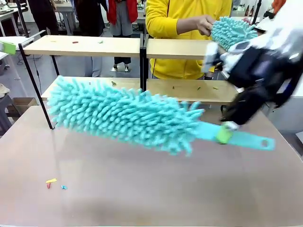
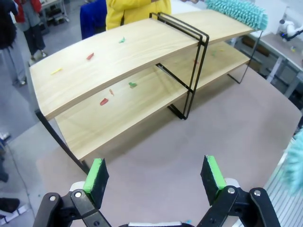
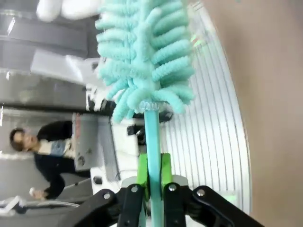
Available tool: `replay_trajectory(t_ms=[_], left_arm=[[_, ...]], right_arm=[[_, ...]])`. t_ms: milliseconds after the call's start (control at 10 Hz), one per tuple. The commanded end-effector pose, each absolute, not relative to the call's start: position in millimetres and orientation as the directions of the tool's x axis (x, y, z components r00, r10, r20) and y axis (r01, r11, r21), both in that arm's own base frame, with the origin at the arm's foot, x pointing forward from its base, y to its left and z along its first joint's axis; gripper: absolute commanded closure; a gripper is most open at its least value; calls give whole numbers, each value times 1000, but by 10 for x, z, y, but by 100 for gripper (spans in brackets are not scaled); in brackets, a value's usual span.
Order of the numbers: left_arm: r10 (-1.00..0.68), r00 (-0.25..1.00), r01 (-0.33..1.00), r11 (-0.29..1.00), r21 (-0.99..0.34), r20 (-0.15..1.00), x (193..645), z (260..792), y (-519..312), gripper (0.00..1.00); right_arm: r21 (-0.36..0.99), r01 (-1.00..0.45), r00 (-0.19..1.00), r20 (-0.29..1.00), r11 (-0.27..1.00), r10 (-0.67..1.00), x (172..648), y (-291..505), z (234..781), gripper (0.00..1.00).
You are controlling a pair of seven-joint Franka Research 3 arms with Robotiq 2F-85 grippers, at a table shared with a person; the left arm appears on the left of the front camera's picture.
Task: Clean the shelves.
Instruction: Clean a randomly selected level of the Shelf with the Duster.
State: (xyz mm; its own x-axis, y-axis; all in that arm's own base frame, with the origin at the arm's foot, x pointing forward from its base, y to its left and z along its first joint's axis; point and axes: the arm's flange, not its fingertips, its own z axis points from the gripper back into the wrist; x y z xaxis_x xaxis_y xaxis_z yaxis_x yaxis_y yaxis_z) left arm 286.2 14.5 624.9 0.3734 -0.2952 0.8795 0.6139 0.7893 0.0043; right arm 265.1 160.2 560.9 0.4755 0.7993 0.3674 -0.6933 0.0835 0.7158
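The shelves (image 1: 85, 46) (image 2: 142, 52) stand across the far half of the table, light wooden boards on a black frame, with small coloured scraps (image 2: 103, 101) lying on them. My right gripper (image 1: 224, 133) (image 3: 152, 172) is shut on the flat handle of a teal fluffy duster (image 1: 125, 115) (image 3: 142, 52), which hangs over the table in front of the lower boards. A person in yellow holds a second teal duster (image 1: 230, 31) (image 2: 236, 10) on the top right board. My left gripper (image 2: 156, 177) is open above the table, facing the shelves.
A few coloured scraps (image 1: 51, 182) lie on the brown table (image 1: 142, 189) near its front left. Other white tables and people stand behind the shelves.
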Motion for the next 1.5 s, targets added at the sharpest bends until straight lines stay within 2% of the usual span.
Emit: replay_trajectory(t_ms=[0, 200, 300, 1200, 1300, 1400], left_arm=[[-290, 374, 613, 790, 0, 881, 2864, 6244, 144, 0], [-290, 374, 613, 790, 0, 881, 2864, 6244, 144, 0], [-290, 374, 613, 790, 0, 881, 2864, 6244, 144, 0], [-290, 374, 613, 790, 0, 881, 2864, 6244, 144, 0], [-290, 374, 613, 790, 0, 881, 2864, 6244, 144, 0], [-290, 374, 613, 790, 0, 881, 2864, 6244, 144, 0]], right_arm=[[666, -746, 451, 488, 15, 748, 2416, 1248, 5992, 88], [580, -811, 488, 596, 79, 637, 2202, 1156, 6289, 88], [660, -750, 459, 470, 44, 754, 2305, 1197, 6097, 88], [673, -737, 481, 458, 61, 748, 2307, 1256, 6058, 88], [647, -761, 478, 508, 49, 716, 2395, 1077, 6192, 88], [586, -809, 470, 616, 30, 632, 2470, 713, 6417, 88]])
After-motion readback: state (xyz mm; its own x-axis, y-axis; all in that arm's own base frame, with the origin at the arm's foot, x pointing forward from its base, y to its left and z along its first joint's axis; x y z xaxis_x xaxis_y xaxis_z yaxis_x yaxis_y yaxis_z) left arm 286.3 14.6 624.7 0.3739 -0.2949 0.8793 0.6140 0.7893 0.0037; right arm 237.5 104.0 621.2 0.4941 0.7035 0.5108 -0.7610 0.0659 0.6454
